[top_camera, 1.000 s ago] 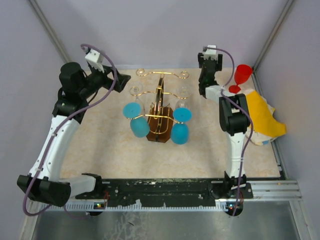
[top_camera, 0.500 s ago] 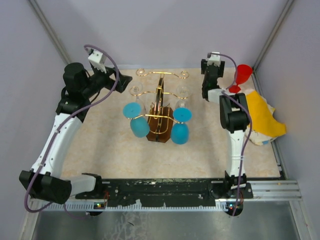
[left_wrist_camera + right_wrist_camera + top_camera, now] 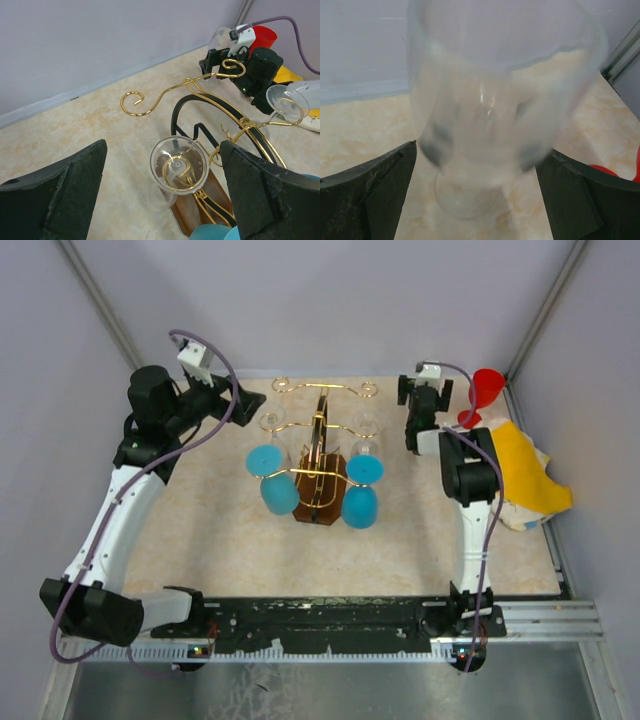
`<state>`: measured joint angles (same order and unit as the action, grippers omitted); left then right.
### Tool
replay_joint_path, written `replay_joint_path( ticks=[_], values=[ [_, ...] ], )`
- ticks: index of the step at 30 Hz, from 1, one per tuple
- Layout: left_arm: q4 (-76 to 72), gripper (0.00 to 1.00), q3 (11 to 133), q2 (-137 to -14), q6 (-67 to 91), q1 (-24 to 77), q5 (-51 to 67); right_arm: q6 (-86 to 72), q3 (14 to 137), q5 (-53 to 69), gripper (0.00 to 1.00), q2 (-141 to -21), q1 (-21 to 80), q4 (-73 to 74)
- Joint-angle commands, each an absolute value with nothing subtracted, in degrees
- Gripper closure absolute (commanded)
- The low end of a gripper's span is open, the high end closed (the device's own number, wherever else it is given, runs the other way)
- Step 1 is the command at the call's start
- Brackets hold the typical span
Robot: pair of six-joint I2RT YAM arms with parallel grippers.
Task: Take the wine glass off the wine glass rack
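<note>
At ten o'clock of the wine glass rack (image 3: pixel 320 440), the left gripper (image 3: pixel 247 399) hovers facing the rack's left arms, its jaws spread wide with nothing between them. In its wrist view a clear wine glass (image 3: pixel 177 165) hangs upside down by its foot in a gold loop. It sits centred between the jaws but apart from them. A blue glass (image 3: pixel 279 494) hangs lower at eight o'clock of the stand, and another blue glass (image 3: pixel 360 507) at four.

At two o'clock of the rack, the right gripper (image 3: pixel 477 150) has its jaws open on either side of a standing clear glass (image 3: pixel 505 75). This glass is off the rack, upright on its foot on the surface (image 3: pixel 200 540). Blur hides whether the pads touch its walls. A red glass (image 3: pixel 486 390) stands just beside the gripper at three o'clock, with a yellow cloth (image 3: pixel 525 475) nearer the arm.

The step in hand looks like letting go of the standing glass. To do it well, the right arm should draw straight back toward six o'clock with the jaws at full spread. It should not swing or lift until the fingertips are past the bowl, because a tall glass on a small foot tips at a nudge and the red glass is close. The left arm does best to wait. It can then close on the hanging glass below the foot and slide it out along the loop's opening rather than pull down, minding the blue glass beside it.
</note>
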<state>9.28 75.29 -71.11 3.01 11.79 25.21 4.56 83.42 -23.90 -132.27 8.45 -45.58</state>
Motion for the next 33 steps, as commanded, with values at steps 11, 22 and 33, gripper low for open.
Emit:
replay_joint_path(
  ticks=[11, 22, 33],
  values=[
    [10.83, 0.00, 77.06, -70.47, 3.60, 11.23, 27.86, -1.97, 69.69, -22.59, 0.01, -110.73, 8.38, -39.35],
    [15.25, 0.01, 76.30, -67.42, 4.14, 11.07, 26.81, -6.24, 62.13, -17.79, 0.01, -93.15, 9.67, -20.85],
    [20.65, 0.02, 77.01, -66.26, 4.87, 11.01, 23.42, -31.82, 71.59, 3.78, 0.71, -72.18, 11.74, 21.71]
  ],
)
